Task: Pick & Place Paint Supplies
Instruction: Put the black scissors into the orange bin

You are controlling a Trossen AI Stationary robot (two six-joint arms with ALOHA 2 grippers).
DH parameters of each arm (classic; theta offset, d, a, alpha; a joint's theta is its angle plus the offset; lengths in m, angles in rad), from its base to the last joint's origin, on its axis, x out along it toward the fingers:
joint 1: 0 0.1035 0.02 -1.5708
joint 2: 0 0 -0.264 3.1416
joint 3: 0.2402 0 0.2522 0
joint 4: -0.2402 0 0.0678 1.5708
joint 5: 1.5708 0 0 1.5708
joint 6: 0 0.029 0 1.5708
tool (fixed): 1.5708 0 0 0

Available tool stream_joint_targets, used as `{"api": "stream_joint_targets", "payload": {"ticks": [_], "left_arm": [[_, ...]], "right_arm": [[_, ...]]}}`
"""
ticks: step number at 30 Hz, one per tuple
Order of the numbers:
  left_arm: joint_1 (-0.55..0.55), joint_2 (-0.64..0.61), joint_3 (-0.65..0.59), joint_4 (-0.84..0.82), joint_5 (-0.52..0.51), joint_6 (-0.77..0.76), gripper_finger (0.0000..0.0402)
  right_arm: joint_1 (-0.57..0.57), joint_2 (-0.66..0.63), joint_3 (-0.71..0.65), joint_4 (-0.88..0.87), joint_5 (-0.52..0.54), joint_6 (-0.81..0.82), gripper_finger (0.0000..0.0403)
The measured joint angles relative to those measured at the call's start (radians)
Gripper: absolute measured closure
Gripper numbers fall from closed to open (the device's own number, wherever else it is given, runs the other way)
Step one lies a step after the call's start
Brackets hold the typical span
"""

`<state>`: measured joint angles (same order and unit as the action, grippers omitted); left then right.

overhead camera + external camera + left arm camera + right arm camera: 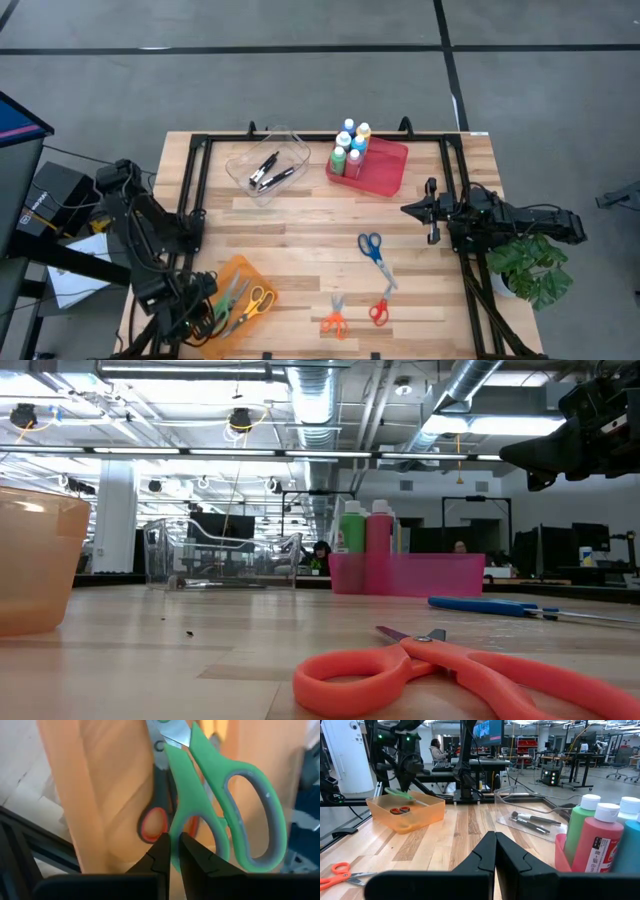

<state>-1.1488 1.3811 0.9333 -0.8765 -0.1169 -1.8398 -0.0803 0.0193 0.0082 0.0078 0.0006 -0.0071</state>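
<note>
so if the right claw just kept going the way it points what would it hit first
Probably nothing close: the shut right claw points across bare wood between the pink bin and the orange bin. Far ahead stands the table's black frame, though depth is unclear.

Grey floor (300, 80), ceiling ducts (320, 390) — strip lights (200, 450)

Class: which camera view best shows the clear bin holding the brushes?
The high view: the whole clear bin, brushes inside. The right wrist view shows it sideways, the low view only its wall, the left wrist view nothing.

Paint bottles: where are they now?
In the high view, the paint bottles stand in the pink bin at the table's far edge, right of the clear bin.
</note>
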Motion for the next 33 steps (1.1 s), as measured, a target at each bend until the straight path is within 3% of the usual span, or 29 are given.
{"api": "stream_joint_targets", "payload": {"ticks": [10, 33], "left_arm": [[0.000, 0.000, -0.112, 0.082, 0.096, 0.085, 0.0385], [0.011, 0.000, -0.195, 0.205, 0.098, 0.107, 0.0371]], "right_arm": [[0.000, 0.000, 0.000, 0.000, 0.000, 0.000, 0.0403], [0.000, 0.000, 0.000, 0.000, 0.000, 0.000, 0.0403]]}}
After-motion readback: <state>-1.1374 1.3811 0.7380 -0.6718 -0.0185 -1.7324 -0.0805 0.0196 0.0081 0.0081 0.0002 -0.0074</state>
